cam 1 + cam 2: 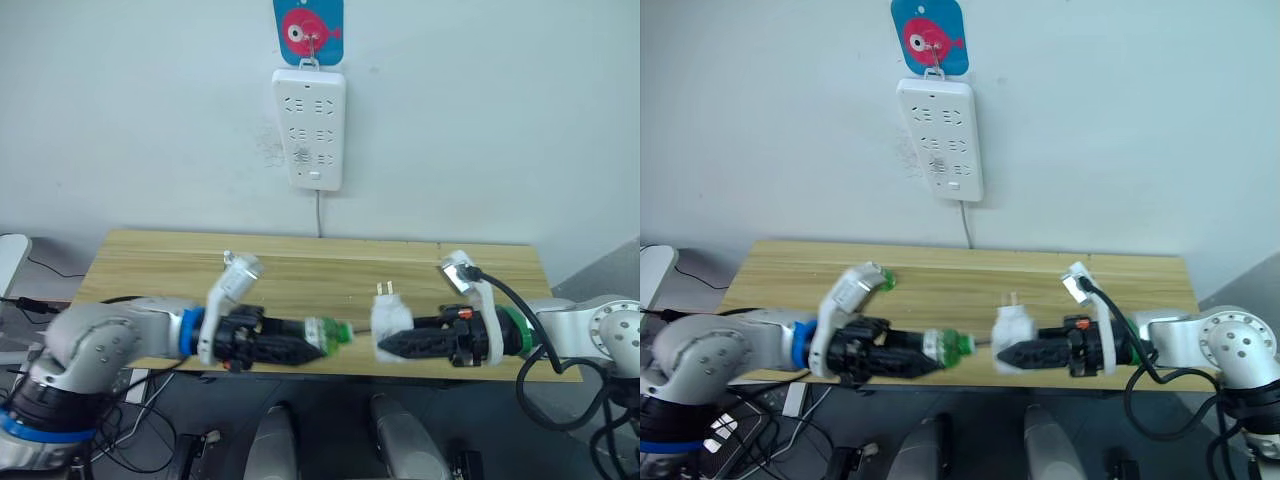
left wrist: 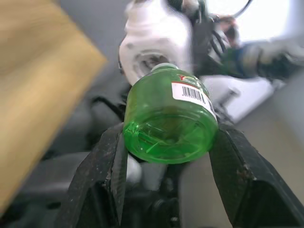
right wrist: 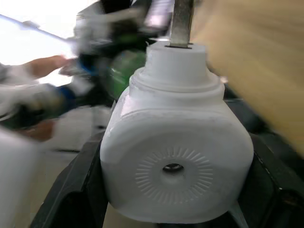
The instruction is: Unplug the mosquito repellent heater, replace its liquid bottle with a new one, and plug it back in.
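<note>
My left gripper [image 1: 312,341] is shut on the liquid bottle [image 1: 330,332], a small clear-green bottle held level just off the table's front edge. In the left wrist view its base [image 2: 168,121] sits between the two black fingers [image 2: 99,175]. A thin stem runs from the bottle's top toward the mosquito repellent heater [image 1: 390,322], a white unit with its prongs [image 1: 384,290] pointing up. My right gripper [image 1: 388,346] is shut on the heater, whose round vent [image 3: 173,167] faces the right wrist camera. Bottle and heater are a few centimetres apart.
The long white power strip [image 1: 309,128] hangs on the wall under a blue fish hook [image 1: 308,30], its cord dropping behind the wooden table [image 1: 300,262]. A bit of green [image 1: 885,282] shows on the table behind my left wrist.
</note>
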